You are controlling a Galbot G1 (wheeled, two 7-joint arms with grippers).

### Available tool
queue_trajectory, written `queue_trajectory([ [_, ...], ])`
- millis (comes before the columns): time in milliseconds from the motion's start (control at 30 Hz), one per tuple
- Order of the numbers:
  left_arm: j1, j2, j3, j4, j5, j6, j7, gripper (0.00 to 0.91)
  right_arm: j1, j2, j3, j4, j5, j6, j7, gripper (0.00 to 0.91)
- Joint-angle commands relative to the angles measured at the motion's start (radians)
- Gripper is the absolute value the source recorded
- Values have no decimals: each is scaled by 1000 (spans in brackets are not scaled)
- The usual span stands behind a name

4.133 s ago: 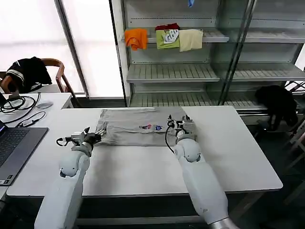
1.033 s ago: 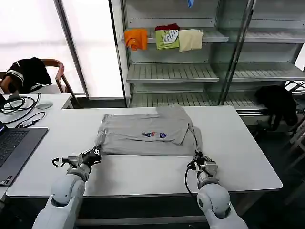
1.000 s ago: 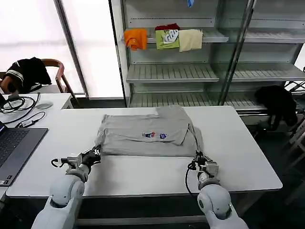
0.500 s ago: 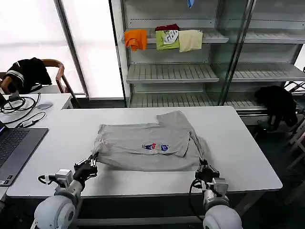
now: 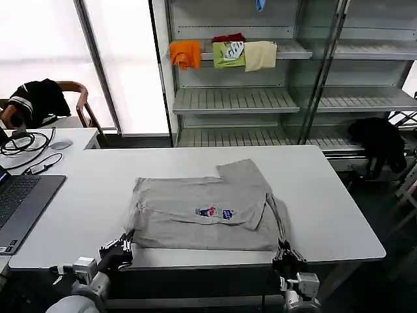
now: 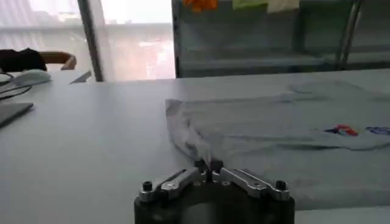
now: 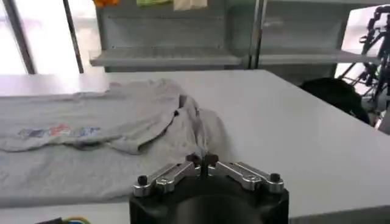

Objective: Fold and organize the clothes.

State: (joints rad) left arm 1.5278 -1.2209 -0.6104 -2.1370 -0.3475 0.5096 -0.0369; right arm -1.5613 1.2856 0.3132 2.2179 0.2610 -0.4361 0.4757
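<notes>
Mid-drag: left pincer (image 5: pixel 121 246) and right pincer (image 5: pixel 285 255) clamped shut on near hem corners of grey shirt (image 5: pixel 202 212), spread just beyond them on white surface (image 5: pixel 339 222); next probably release, then regrip for fold.

Both my arms are pulled way back, low at the near edge. Left gripper (image 5: pixel 124 244) sits at the front left with its fingertips (image 6: pixel 201 163) pinched together. Right gripper (image 5: pixel 285 253) is at the front right, same deal, tips (image 7: pixel 194 159) closed tight, both pointing forward.
</notes>
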Motion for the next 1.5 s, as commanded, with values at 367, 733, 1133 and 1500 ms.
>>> queue_trajectory([
  [367,94,-31,-15,-36,13,-16,5,907,-28,-19,4,-2,-19,8,-9,907],
  [733,114,-34,-38,-95,15,-7,10,907,-13,-29,34,39,-11,-9,-7,907],
  [1133,-26,19,-71,-204,-69,48,0,907,146,8,72,99,-22,-87,-48,907],
  [1500,-368,143,54,-8,-106,58,11,907,555,-15,26,-96,27,-143,-95,907],
])
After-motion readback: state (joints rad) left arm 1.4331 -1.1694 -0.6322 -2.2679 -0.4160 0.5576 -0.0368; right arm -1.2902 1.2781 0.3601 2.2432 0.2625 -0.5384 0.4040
